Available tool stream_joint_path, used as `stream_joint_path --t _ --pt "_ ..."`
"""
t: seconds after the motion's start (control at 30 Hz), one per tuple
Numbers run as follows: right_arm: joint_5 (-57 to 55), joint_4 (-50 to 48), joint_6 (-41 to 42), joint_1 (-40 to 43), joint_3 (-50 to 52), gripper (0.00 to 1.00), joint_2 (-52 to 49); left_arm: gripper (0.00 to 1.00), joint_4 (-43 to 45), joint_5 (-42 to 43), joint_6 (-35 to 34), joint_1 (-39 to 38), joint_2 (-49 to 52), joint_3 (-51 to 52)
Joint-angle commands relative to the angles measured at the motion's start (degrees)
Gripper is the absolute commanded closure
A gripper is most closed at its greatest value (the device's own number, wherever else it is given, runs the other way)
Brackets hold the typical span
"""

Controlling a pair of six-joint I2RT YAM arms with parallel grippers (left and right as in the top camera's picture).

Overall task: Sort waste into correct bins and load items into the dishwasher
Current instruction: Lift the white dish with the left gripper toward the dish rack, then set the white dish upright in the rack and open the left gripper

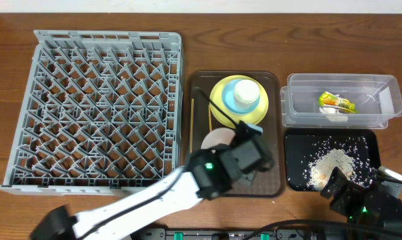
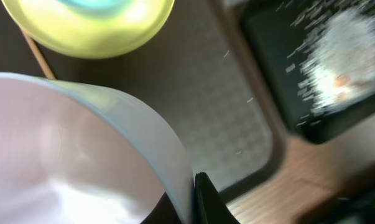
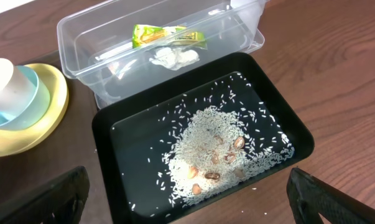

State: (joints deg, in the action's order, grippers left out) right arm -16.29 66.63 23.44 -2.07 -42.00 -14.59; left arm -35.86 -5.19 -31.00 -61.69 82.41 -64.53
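Left gripper (image 1: 235, 141): clamped on the rim of the round white bowl (image 2: 69, 155), at the near end of the brown serving tray (image 2: 224, 112).
Right gripper (image 3: 193, 208): spread wide and empty, above the shallow black rice tray (image 3: 131, 143).
Advice: lift level, clear the pale yellow plate (image 1: 221, 107), and stand the bowl between dividers of the large grey lattice dish rack (image 1: 101, 100).
Writing: the print on the green-yellow snack wrapper (image 3: 168, 35) in the clear plastic tub (image 3: 75, 37) is unreadable.

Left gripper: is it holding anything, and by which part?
The left gripper grips the white bowl by its rim. The right gripper is open, holding nothing.
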Motion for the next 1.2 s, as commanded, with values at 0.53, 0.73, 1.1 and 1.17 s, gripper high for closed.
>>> stream_joint_path --t 0.53,0.73,1.1,1.17 --pt "-0.35 0.09 0.28 0.39 -0.26 0.01 0.02 0.92 24.72 62.93 -0.07 48.11 -9.33 -1.31" --pt "-0.33 0.09 0.28 0.39 -0.26 0.01 0.02 0.92 57.02 82.71 -21.49 61.57 2.32 -1.31" --pt "-0.35 0.09 0.28 0.39 -0.26 0.01 0.02 0.92 87.45 88.76 -44.72 71.93 25.59 -1.36" --pt "-0.33 0.09 0.26 0.39 -0.26 0.01 0.02 0.92 87.47 88.74 -44.68 73.5 28.81 -1.36"
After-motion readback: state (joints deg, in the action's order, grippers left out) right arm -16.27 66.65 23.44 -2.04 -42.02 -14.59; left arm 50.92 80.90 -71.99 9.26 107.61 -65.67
